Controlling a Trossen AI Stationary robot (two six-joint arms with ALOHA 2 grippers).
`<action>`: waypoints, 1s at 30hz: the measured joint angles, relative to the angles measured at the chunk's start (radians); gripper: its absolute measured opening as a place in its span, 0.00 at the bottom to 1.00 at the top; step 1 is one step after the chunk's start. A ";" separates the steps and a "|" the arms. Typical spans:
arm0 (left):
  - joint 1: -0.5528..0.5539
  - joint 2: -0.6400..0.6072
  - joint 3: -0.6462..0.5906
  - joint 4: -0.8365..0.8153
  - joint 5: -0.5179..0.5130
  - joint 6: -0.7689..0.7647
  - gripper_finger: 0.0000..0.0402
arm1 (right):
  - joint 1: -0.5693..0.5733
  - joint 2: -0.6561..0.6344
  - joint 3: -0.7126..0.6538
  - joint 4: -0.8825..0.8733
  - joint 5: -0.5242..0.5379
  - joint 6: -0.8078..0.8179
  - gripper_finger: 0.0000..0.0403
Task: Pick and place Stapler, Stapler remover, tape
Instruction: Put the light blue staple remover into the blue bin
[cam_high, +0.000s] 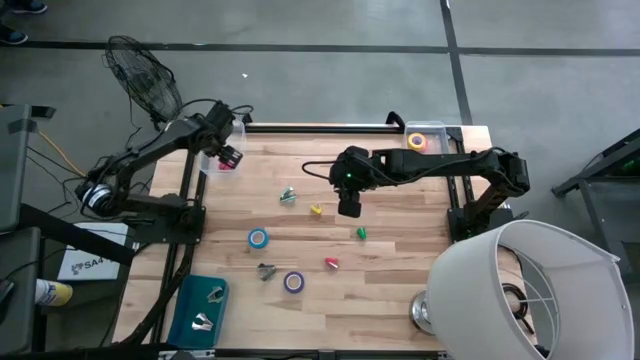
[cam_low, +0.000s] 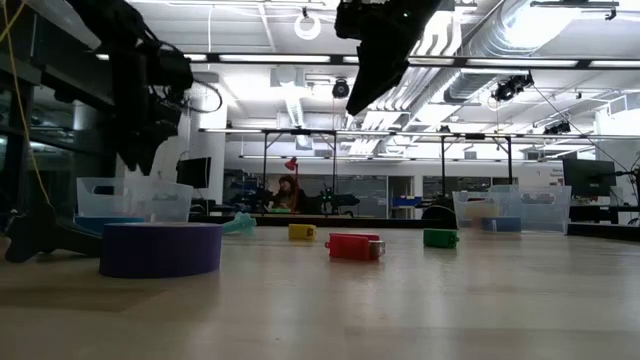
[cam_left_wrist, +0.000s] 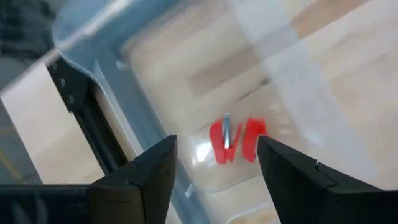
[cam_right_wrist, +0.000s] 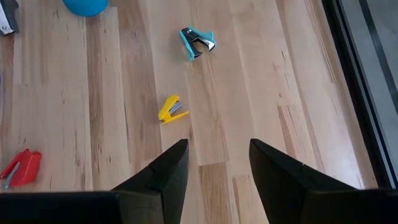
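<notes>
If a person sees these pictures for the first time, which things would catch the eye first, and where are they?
Probably the left hand, open above a clear bin at the table's far left corner, with a small red stapler lying in the bin below it. Next, the right hand, open and hovering over the middle of the table, near a yellow stapler and a teal staple remover. Blue and purple tape rolls lie nearer the front.

This is a robotics lab in an open industrial hall. Exposed silver ceiling ducts and long strip lights hang above a pale wooden worktable, with grey concrete flooring around it.
</notes>
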 joint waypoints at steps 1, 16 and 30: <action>-0.006 -0.013 0.006 0.003 0.018 0.005 0.54 | 0.000 0.000 0.000 -0.002 0.000 0.000 0.40; -0.332 -0.055 0.030 0.263 0.151 0.296 0.54 | 0.000 0.000 0.000 -0.017 -0.001 0.000 0.40; -0.512 0.055 0.029 0.298 0.126 0.319 0.59 | 0.000 0.000 0.000 -0.017 -0.028 0.000 0.40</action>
